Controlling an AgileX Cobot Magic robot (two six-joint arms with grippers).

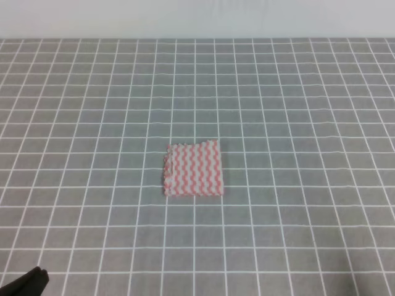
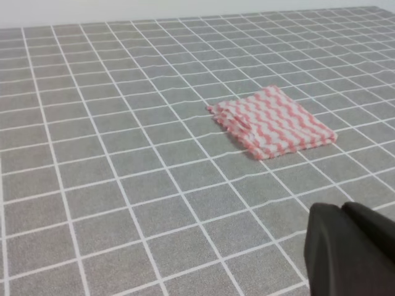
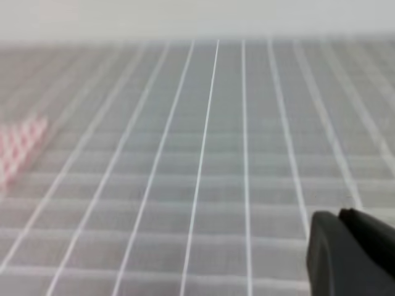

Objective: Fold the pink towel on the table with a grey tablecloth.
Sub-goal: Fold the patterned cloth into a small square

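The pink towel [image 1: 192, 169] lies folded into a small stacked rectangle in the middle of the table with a grey tablecloth [image 1: 296, 92], with layered edges showing on its left side. In the left wrist view the towel [image 2: 274, 122] rests flat, well ahead of my left gripper [image 2: 340, 208], whose dark fingers are pressed together with nothing between them. Only a dark tip of the left gripper [image 1: 31, 280] shows at the bottom left corner overhead. In the blurred right wrist view the towel [image 3: 18, 148] is at the far left, away from my shut, empty right gripper [image 3: 338, 214].
The grey gridded cloth [image 2: 92, 154] spreads out on all sides of the towel. A pale wall runs along the table's far edge [image 1: 197, 38].
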